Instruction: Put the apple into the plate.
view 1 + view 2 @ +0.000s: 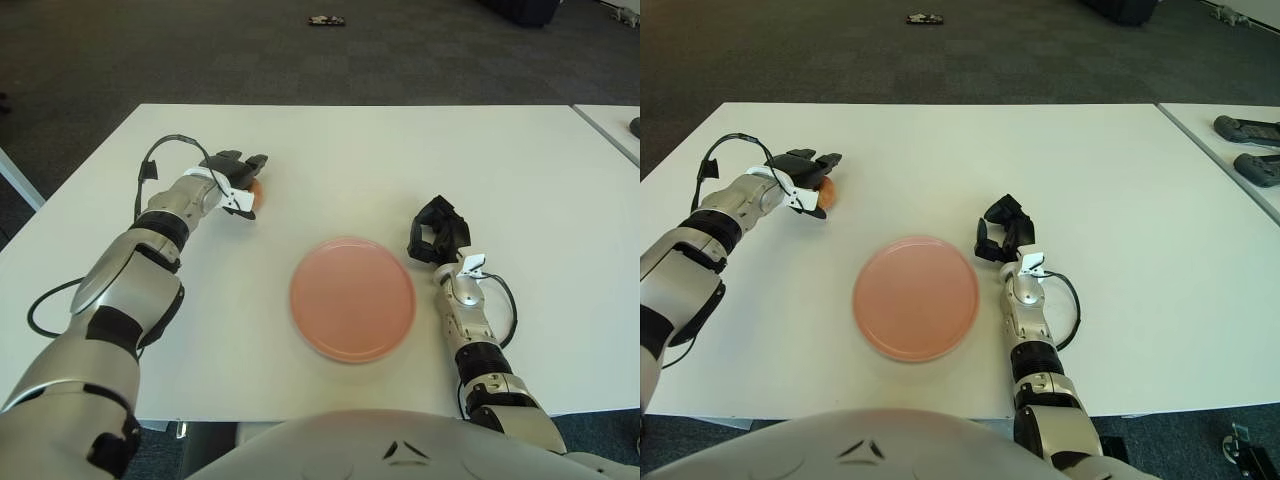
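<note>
On the white desk [340, 160], the apple [254, 188] was beside the left hand's [232, 178] open fingers, well apart from the plate [352, 298]; the right hand [436, 232] was curled, holding nothing, beside the plate.

Left hand [232, 180] is held open at the apple [254, 189] on the white table [340, 150], well apart from the pink plate [352, 298]. Right hand [437, 233] is sitting just right of the plate.
</note>
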